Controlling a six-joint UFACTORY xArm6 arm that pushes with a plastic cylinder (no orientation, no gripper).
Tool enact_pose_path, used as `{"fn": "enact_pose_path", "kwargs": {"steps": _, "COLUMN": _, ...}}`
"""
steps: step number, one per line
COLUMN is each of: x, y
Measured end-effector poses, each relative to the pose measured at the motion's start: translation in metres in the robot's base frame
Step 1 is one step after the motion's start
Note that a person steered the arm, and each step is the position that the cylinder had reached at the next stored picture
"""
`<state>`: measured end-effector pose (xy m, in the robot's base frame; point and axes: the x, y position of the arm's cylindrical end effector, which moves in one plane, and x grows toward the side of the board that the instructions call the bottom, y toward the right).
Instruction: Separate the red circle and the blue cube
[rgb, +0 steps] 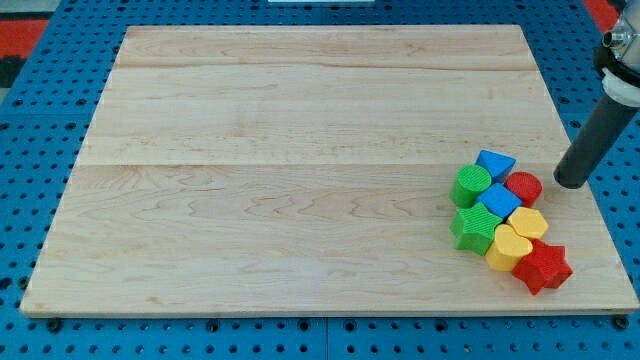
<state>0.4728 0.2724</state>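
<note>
arm: enters at view's right edge | rod: vertical | my tip (572, 183): on the board

No readable txt, labels, brands, nos. or signs anywhere in the camera view. Blocks are plain, w/ no markings.
</note>
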Motion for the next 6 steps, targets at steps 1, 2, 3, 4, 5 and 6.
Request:
{"fn": "enact_pose_path", "kwargs": {"steps": 1, "x": 0.022, "y": 0.0}}
{"fn": "enact_pose_path", "kwargs": {"steps": 2, "x": 0.046, "y": 0.0}}
{"fn": "enact_pose_path", "kwargs": {"steps": 3, "x": 0.046, "y": 0.0}}
{"fn": "enact_pose_path", "kwargs": {"steps": 4, "x": 0.037, "y": -0.024}}
{"fn": "enact_pose_path", "kwargs": {"steps": 5, "x": 0.013, "y": -0.064}}
{"fn": "enact_pose_path", "kwargs": {"steps": 6, "x": 0.01, "y": -0.067}}
